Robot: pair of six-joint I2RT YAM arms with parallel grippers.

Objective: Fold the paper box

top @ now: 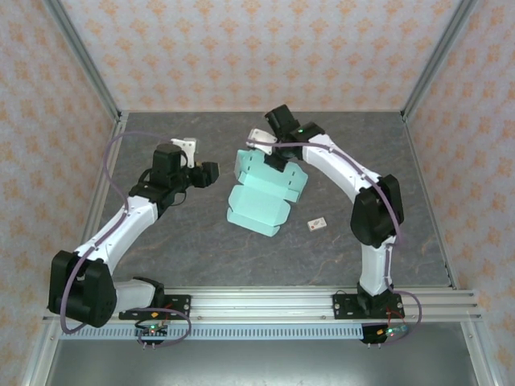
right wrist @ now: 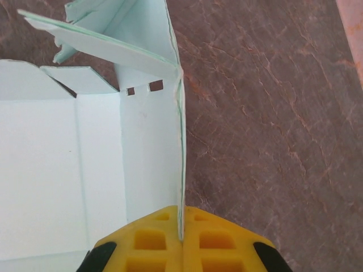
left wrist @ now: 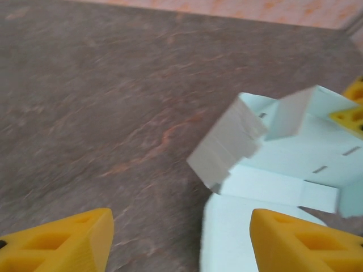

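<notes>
The paper box is pale mint-green card, partly folded, with walls and flaps standing up, in the middle of the dark table. My right gripper comes down on its far side. In the right wrist view the gripper is shut on one thin upright wall of the paper box. My left gripper hovers just left of the box, apart from it. Its yellow fingers stand open in the left wrist view, with the left edge of the paper box lying below, between them.
A tiny white tag with a red mark lies right of the box. Patterned walls and metal posts close in the table on three sides. A metal rail runs along the near edge.
</notes>
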